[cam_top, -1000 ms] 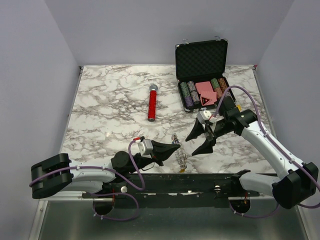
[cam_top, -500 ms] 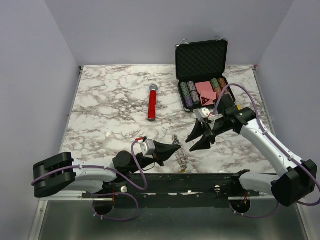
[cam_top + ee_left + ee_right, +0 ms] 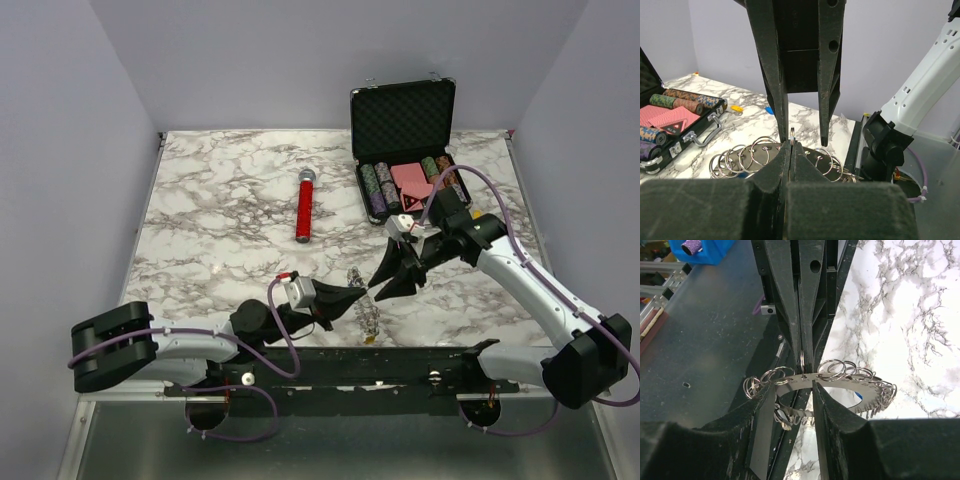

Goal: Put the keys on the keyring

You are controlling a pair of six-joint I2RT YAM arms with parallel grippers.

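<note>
Your left hand [image 3: 352, 294] is high over the near edge of the marble surface [image 3: 220, 230], clenched, fingertips pinching one small ring that stands up from the keyring [image 3: 755, 155]. The keyring hangs in the air over the near edge, between the two arms: a grey band strung with many small loops. Your right hand [image 3: 381, 288] comes in from the far right and points roughly level at the same spot, tip to tip with the left. Its jaws stand part way apart, straddling the pinched ring and a stretch of the band. You cannot tell whether its pads touch the metal. A small blue piece [image 3: 769, 110] sits on the surface beyond the keyring, too small to say if it is one of the keys. No key is clearly visible on the keyring. The open black case [image 3: 403, 120] with poker chips [image 3: 375, 190] is at the far right, and the red microphone [image 3: 304, 208] lies mid-surface, well apart from both hands.
</note>
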